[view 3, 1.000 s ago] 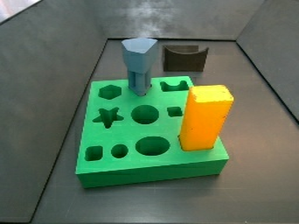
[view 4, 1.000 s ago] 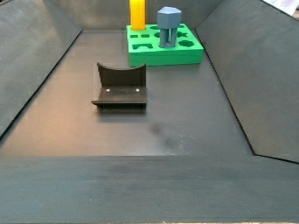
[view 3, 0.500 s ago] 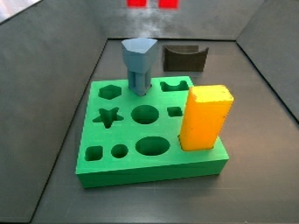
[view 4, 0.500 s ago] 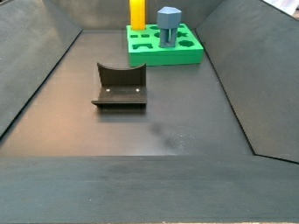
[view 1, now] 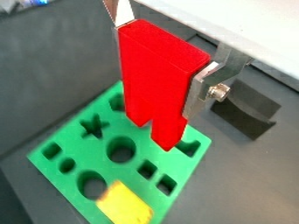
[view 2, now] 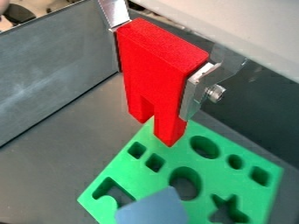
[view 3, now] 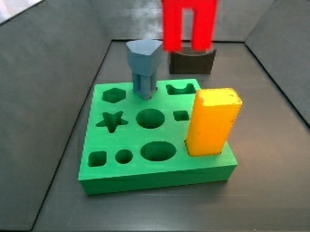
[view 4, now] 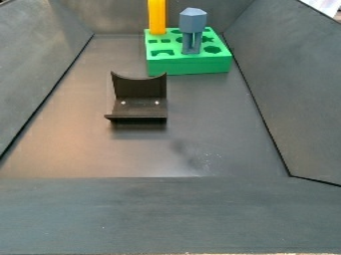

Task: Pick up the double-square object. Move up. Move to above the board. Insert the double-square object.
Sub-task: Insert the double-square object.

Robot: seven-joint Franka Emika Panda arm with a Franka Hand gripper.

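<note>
**Red block held in the air over the green board**

In both wrist views the gripper is clamped on the double-square object, its silver fingers pressed against the block's two sides. The block is bright red and hangs upright, with two square legs pointing down and a groove between them. It touches nothing below it.

In a side view, going left to right, a blue-grey hexagonal peg stands in a hole near the back of the board, the red block hangs in the air above the board's back edge and in front of the fixture, and a tall orange-yellow block stands in the board's right side. The gripper itself is cut off by the top of this picture. Star, hexagon, circle, square and oval holes lie open in the green slab.

In a side view from the far end of the bin, the fixture sits on the dark floor at left of centre, well apart from the board at the back, which carries the yellow block and the grey-blue peg. Neither the gripper nor the red block shows there.
</note>
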